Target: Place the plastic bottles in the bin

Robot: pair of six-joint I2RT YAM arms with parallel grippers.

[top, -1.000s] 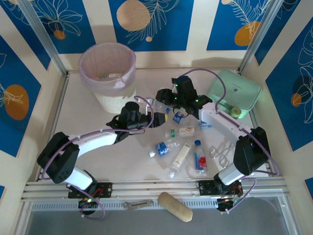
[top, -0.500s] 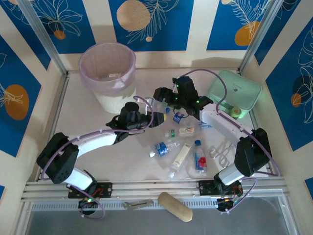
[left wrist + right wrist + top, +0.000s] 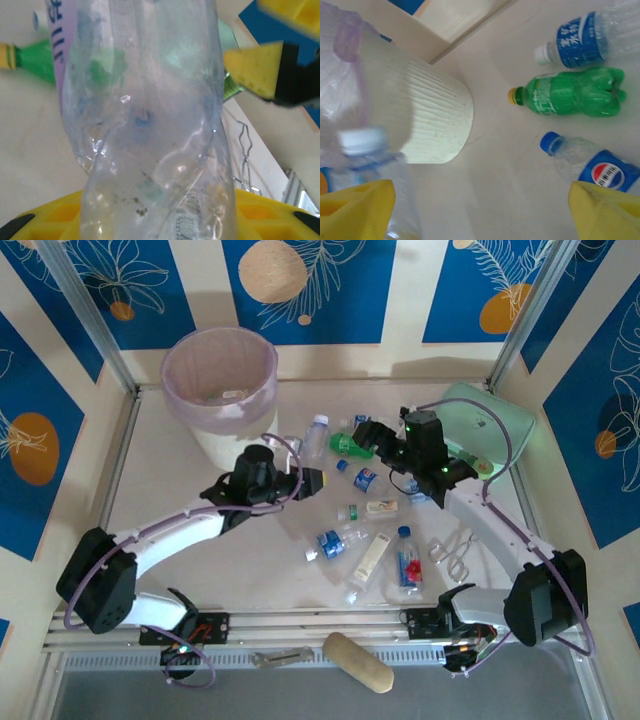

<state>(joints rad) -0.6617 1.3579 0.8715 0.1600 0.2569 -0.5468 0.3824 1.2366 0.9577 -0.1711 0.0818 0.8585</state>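
Pale cream tabletop [image 3: 180,530], walled by blue-and-cream leaf-print panels, carries the scattered plastic bottles [image 3: 330,542]. One crumpled clear bottle [image 3: 150,125] is pinched between the yellow fingers [image 3: 250,70] of the left gripper [image 3: 312,478], near the table's middle and just beside the bin [image 3: 218,445]. In the left wrist view the frame cuts off its cap and its lower end.

The right gripper [image 3: 480,200] hangs over the far middle with its jaws wide apart and nothing between them. Below it lie a green bottle [image 3: 570,95], a blue-labelled bottle [image 3: 580,40] and one with a red-white-blue roundel [image 3: 600,172], which is cut by the frame edge. A blurred white-capped bottle [image 3: 362,145] stands before the bin, partly behind a finger; whether it is the held one cannot be told.

The bin stands at the far left, and what its pink bag holds is hard to make out. A mint-green pouch [image 3: 480,430] lies far right, and a tan oblong object [image 3: 358,660] lies on the near rail.
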